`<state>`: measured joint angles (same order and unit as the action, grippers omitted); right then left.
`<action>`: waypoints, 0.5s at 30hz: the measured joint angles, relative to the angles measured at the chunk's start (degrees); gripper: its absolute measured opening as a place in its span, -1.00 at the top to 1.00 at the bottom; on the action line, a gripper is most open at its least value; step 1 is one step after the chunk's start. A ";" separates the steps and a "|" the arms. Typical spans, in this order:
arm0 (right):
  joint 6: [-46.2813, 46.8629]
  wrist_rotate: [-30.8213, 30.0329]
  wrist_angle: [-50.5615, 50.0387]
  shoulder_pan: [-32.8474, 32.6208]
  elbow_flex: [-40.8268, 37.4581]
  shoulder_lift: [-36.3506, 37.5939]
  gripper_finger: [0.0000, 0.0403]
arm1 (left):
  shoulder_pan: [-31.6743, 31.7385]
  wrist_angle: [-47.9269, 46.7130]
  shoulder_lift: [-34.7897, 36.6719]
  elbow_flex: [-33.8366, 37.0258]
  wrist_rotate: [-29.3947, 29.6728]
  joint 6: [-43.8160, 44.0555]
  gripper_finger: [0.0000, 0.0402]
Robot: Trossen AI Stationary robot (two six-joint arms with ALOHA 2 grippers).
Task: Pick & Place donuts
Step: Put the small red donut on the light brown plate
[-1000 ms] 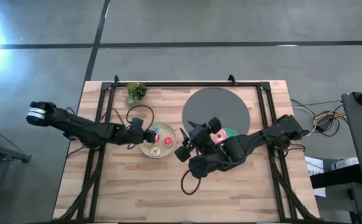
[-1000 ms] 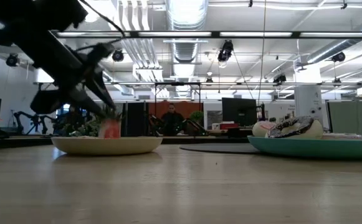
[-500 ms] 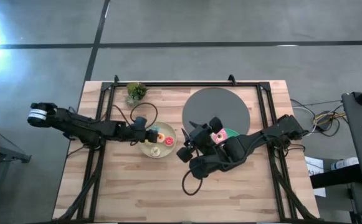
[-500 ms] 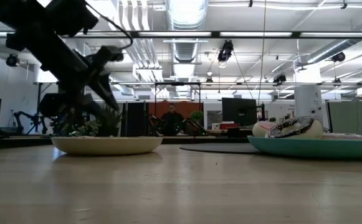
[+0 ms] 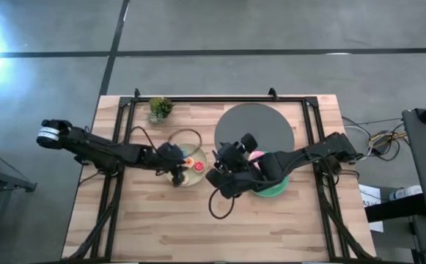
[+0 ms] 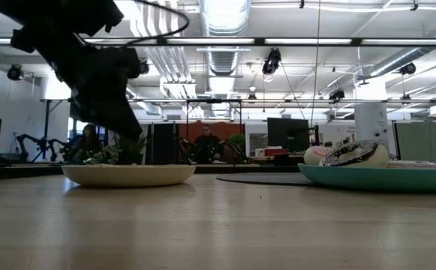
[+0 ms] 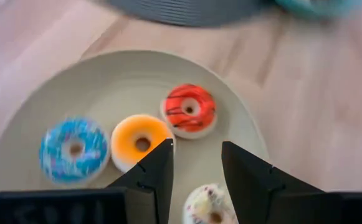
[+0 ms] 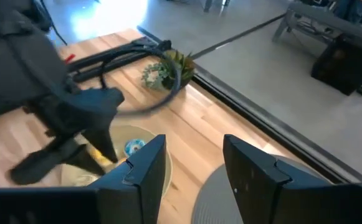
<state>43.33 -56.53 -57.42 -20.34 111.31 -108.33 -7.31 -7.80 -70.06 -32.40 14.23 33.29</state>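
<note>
left pincer (image 7: 196, 177) over the cream plate (image 7: 56, 93), fingers spread, nothing between them. on the plate: red donut (image 7: 189, 111), orange donut (image 7: 142, 140), blue donut (image 7: 73, 149), and a pale sprinkled donut (image 7: 210, 208) at the near rim. right pincer (image 8: 193, 168) raised above the tabletop (image 5: 169, 227) near the teal plate (image 5: 271, 189), fingers spread, empty. pink donut (image 5: 257, 155) beside that arm.

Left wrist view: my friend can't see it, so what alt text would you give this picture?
Four mini donuts lie on a cream plate on a wooden table: blue, orange, red and a pale yellow one partly cut off at the edge. The left gripper hangs above them with its jaws open and empty. A grey mat lies beyond the plate.
</note>
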 joint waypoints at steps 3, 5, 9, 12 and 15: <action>0.17 1.51 -1.65 0.04 0.09 -0.02 0.25 | -1.20 -3.69 -2.39 -2.69 1.10 -12.56 0.45; 0.44 2.19 -3.16 -0.02 0.46 -0.02 0.25 | -1.15 -6.08 -3.65 -4.29 2.75 -15.32 0.45; 1.84 2.19 -5.36 0.02 0.42 -0.02 0.28 | -1.14 -7.49 -5.96 -5.19 4.69 -19.47 0.45; 3.45 2.13 -7.11 0.04 0.23 -0.02 0.30 | -1.14 -7.45 -7.54 -5.18 4.69 -21.94 0.45; 3.55 1.44 -7.31 0.00 -0.50 -0.02 0.32 | -1.12 -7.30 -8.89 -5.18 4.71 -22.30 0.45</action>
<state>46.88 -55.09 -64.73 -20.34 110.80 -108.36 -8.43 -15.10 -78.95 -37.58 18.94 10.99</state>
